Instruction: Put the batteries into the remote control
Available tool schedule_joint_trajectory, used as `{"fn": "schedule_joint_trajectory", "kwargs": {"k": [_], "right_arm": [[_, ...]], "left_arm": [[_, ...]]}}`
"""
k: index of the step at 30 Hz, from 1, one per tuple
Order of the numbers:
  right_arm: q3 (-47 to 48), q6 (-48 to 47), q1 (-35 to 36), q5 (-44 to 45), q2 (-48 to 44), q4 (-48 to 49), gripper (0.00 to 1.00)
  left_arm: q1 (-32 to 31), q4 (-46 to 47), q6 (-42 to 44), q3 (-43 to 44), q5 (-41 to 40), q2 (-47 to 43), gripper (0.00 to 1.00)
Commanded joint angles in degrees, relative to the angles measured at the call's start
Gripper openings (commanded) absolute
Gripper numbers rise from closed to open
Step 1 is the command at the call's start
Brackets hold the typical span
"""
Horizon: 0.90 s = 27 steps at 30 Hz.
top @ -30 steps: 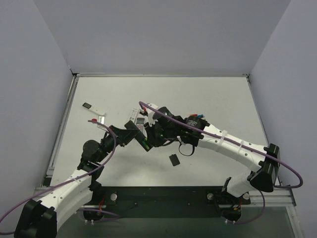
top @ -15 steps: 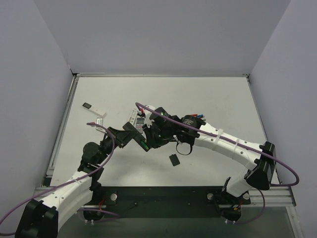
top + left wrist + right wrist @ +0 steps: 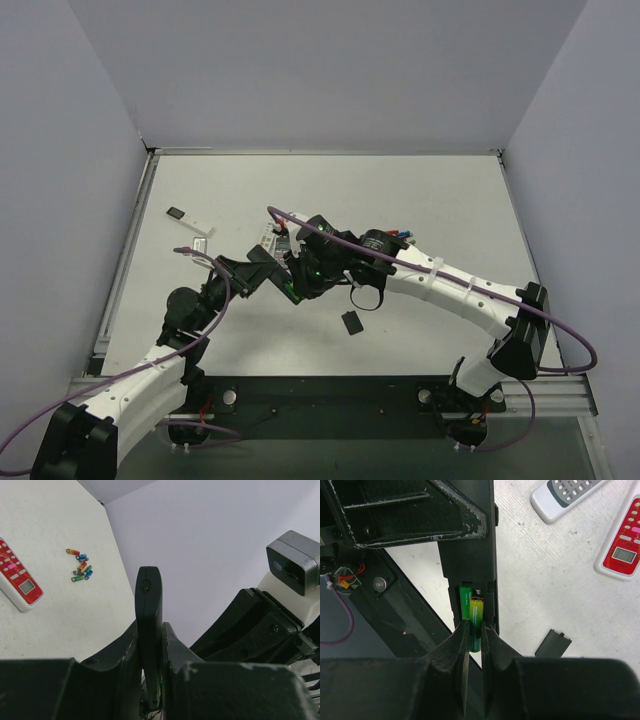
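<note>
**Battery bay, right wrist view.** The remote control (image 3: 470, 565) is a black body held clear of the table (image 3: 545, 590), with its bay uncovered. One seated battery (image 3: 465, 605), green, lies along the bay's left wall, with a spring coil just right of its top.

The right gripper (image 3: 475, 630) is clenched on the held battery (image 3: 476, 617), green and yellow, at the bay's lower end. Its far end is clear of the fingers, but contact with the bay cannot be judged.

The left gripper (image 3: 150, 630) clamps the remote edge-on — button face unseen. The loose batteries (image 3: 81, 569) cluster on the table near a red-faced remote (image 3: 17, 575). The black battery cover (image 3: 553, 643) lies flat nearby; a grey-faced remote (image 3: 565, 495) is cut off at the frame's top edge.
</note>
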Motion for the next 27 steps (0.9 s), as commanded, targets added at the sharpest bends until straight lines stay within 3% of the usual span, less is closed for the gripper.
{"fn": "schedule_joint_trajectory", "kwargs": {"k": [1,27], "right_arm": [[3.0,-0.6,0.7,2.7,0.9,-2.5,0.04],[8.4,-3.0,3.4,9.0,4.1,-7.9,0.16]], "left_arm": [[0.4,5.0,-1.2,0.7,-0.1,-0.8,0.00],[0.4,3.9,-4.4,-1.0,-1.5,-1.3,0.00]]}}
